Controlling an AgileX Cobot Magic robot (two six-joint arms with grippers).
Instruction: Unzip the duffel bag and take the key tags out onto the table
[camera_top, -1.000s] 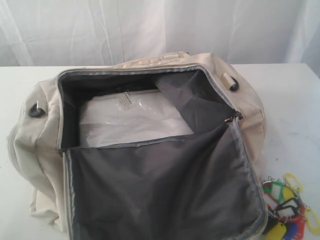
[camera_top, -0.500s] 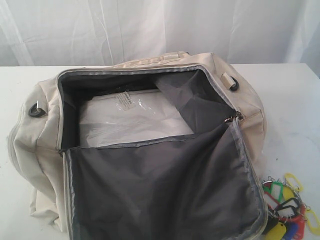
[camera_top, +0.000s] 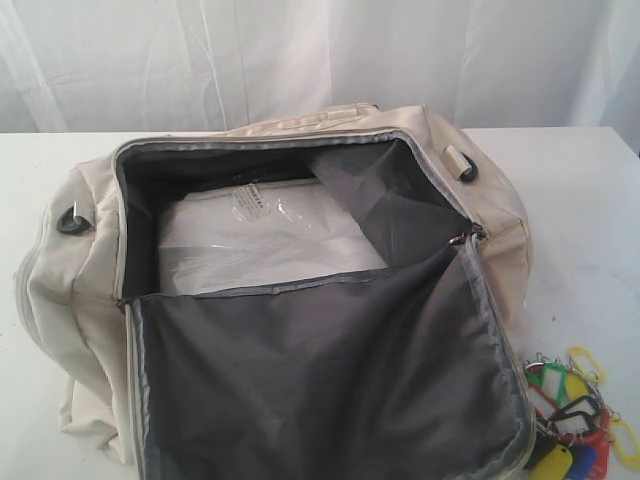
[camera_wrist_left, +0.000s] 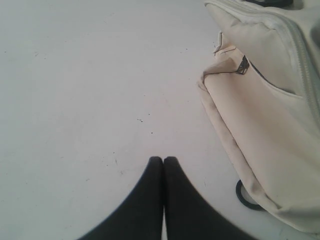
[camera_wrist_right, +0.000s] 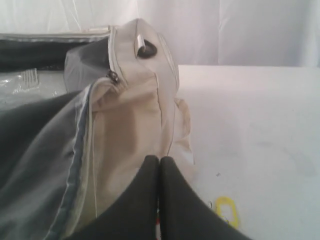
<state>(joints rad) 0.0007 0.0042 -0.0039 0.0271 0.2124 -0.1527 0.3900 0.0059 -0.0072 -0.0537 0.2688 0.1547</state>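
The cream duffel bag (camera_top: 480, 200) lies unzipped on the white table (camera_top: 580, 200), its grey-lined flap (camera_top: 330, 380) folded forward and a clear plastic packet (camera_top: 260, 240) showing inside. The coloured key tags (camera_top: 575, 420) rest on the table beside the bag's front right corner. Neither gripper shows in the exterior view. My left gripper (camera_wrist_left: 163, 160) is nearly shut over bare table, beside the bag's end (camera_wrist_left: 260, 100). My right gripper (camera_wrist_right: 159, 160) is shut and empty, in front of the bag's side (camera_wrist_right: 135, 115), with a yellow tag (camera_wrist_right: 226, 209) just beside it.
A white curtain (camera_top: 300, 60) hangs behind the table. A dark metal zip pull (camera_top: 458, 238) hangs at the bag's right corner, and black strap rings (camera_top: 72, 220) sit at both ends. Bare tabletop lies right of the bag.
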